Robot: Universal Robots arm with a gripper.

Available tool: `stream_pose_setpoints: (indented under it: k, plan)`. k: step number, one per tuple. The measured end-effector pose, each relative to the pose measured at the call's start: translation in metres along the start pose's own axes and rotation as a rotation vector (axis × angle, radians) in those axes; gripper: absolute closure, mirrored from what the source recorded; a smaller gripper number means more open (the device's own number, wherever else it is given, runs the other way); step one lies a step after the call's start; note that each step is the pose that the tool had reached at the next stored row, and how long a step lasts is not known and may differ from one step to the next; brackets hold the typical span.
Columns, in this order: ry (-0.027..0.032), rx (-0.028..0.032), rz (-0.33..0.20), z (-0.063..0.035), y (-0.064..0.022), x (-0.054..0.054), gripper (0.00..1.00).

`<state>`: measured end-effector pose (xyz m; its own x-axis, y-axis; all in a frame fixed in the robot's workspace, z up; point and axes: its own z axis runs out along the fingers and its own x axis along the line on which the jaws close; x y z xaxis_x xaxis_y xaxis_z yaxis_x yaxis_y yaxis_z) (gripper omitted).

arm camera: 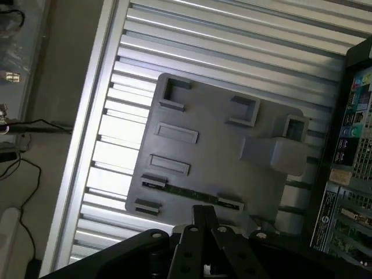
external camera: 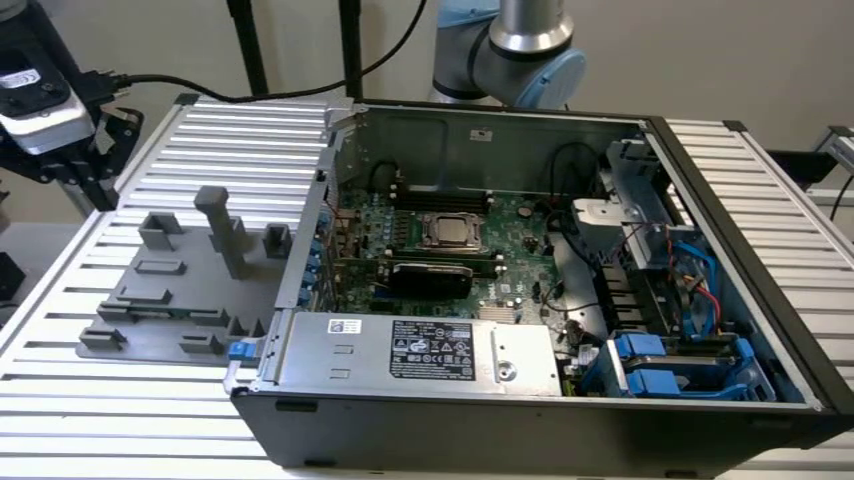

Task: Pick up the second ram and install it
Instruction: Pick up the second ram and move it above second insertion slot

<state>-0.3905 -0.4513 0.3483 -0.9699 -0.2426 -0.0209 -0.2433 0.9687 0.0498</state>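
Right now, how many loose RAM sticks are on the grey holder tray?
1: the second ram sits in a slot along one edge of the grey tray; its posts may hide another.

Power supply label (external camera: 431, 350) print illegible; no legible text elsewhere.

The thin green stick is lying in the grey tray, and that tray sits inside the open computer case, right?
Not quite. The grey tray sits outside the open computer case, on the slatted table at the exterior view's left; the exterior view shows it. The thin green stick does lie in the tray.
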Motion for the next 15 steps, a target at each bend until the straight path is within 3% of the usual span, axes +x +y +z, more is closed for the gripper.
stream_pose_setpoints:
  k: [15]
  plan:
    - [0.0136, -0.0057, -0.272, 0.0071, -0.0004, 0.0002, 0.89]
